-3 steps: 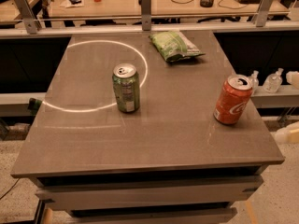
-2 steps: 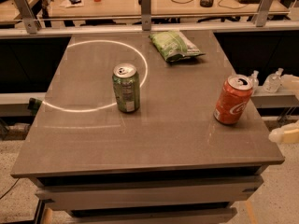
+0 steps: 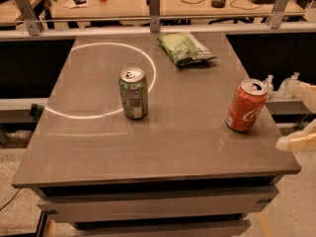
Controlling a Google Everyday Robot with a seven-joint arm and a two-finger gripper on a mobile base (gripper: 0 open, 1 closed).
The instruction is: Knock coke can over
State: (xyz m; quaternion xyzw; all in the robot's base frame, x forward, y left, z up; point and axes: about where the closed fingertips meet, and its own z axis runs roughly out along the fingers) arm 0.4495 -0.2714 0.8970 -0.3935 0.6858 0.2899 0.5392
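The coke can (image 3: 246,106), red-orange with white script and a silver top, stands on the grey table (image 3: 173,147) near its right edge, upright. My gripper (image 3: 301,116) comes in from the right edge of the view, just right of the can and beyond the table's edge. Its two pale fingers (image 3: 295,142) are spread apart with nothing between them. It does not touch the can.
A green can (image 3: 133,93) stands upright left of the table's centre. A green snack bag (image 3: 185,48) lies at the back. A ring of light falls on the table's left half. Desks with clutter stand behind a rail.
My gripper has moved further into view from the right, closer to the coke can. The cans and bag have not moved.
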